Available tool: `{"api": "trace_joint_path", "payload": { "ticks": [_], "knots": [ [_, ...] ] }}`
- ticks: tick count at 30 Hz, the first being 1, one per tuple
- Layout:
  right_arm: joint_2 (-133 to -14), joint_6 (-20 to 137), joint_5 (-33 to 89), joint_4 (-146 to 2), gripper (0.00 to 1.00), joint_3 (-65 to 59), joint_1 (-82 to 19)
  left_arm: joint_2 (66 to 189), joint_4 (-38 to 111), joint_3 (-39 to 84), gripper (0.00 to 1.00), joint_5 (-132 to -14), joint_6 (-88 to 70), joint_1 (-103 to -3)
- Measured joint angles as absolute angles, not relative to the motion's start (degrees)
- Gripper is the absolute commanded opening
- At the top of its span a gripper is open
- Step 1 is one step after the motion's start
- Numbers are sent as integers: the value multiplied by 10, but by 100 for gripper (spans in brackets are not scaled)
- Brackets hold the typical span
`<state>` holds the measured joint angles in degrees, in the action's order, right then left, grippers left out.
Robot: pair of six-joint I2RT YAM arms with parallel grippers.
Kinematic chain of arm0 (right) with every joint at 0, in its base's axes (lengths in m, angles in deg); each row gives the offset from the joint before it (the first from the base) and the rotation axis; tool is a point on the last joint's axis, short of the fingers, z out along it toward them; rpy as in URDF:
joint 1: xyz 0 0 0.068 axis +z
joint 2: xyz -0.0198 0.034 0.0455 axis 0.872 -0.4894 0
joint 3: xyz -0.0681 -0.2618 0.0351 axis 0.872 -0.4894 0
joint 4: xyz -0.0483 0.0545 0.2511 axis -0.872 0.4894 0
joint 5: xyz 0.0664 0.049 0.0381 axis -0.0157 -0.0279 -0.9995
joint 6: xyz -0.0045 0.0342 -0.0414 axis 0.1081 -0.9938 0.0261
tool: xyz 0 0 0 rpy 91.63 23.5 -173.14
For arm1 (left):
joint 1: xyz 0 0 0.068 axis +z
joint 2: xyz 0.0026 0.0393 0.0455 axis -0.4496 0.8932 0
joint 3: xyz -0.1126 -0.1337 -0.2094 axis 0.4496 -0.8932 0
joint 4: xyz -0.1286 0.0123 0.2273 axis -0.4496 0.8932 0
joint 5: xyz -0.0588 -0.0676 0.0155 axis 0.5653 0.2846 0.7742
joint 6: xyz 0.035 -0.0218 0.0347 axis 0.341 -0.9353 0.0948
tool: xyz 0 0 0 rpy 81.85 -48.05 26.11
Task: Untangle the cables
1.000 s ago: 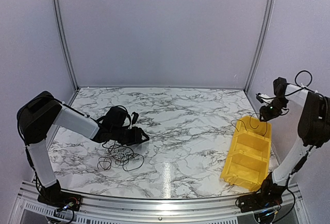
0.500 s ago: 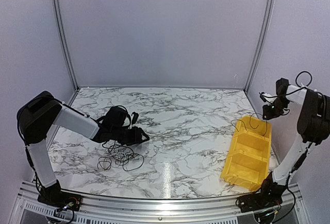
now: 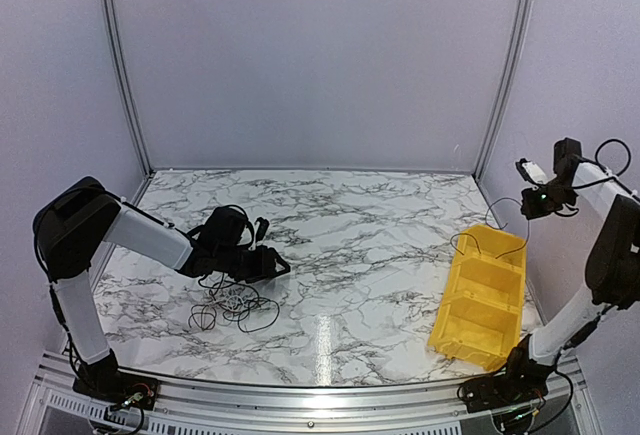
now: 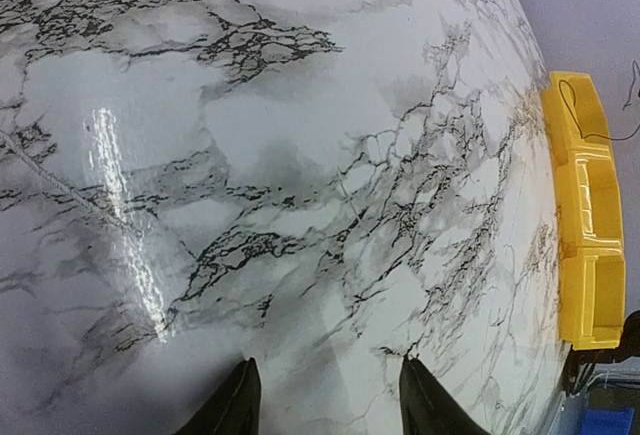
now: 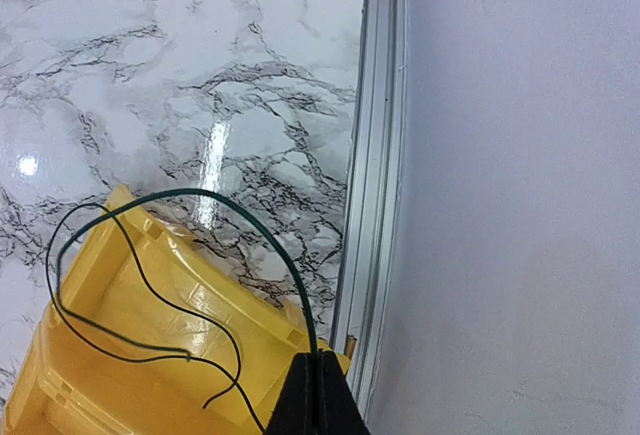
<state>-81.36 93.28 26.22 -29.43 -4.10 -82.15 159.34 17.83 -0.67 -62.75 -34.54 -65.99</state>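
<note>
the right gripper [image 5: 320, 365] is pinched shut on one thin wire [image 5: 215, 195] looping above the yellow bin [image 5: 60, 395]. the left gripper [image 4: 325, 395] stands half open and empty beside the remaining cables [image 3: 232, 303], tangled on the table [image 3: 380, 255]. they look light and springy, so a free end is likely the best grip.

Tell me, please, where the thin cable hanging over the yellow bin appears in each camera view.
Top external: the thin cable loops at the right edge, just below the right gripper and above the far end of the yellow bin.
Left wrist: a faint loop at the upper right, over the bin's far end.
Right wrist: left of centre, arching from the shut jaws over the bin.
Shared landmark: the yellow bin.
</note>
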Motion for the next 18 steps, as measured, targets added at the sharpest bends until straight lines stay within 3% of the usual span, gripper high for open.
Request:
{"api": "trace_joint_path", "payload": {
  "ticks": [5,13,18],
  "knots": [
    [-769,958,255,-291,0,-94,-821,1594,177,-6,51,-624,-345,-660],
    [-812,972,249,-282,0,-143,-821,1594,177,-6,51,-624,-346,-660],
    [-841,970,242,-284,9,-143,-818,1594,177,-7,51,-624,-346,-660]
  ]
}}
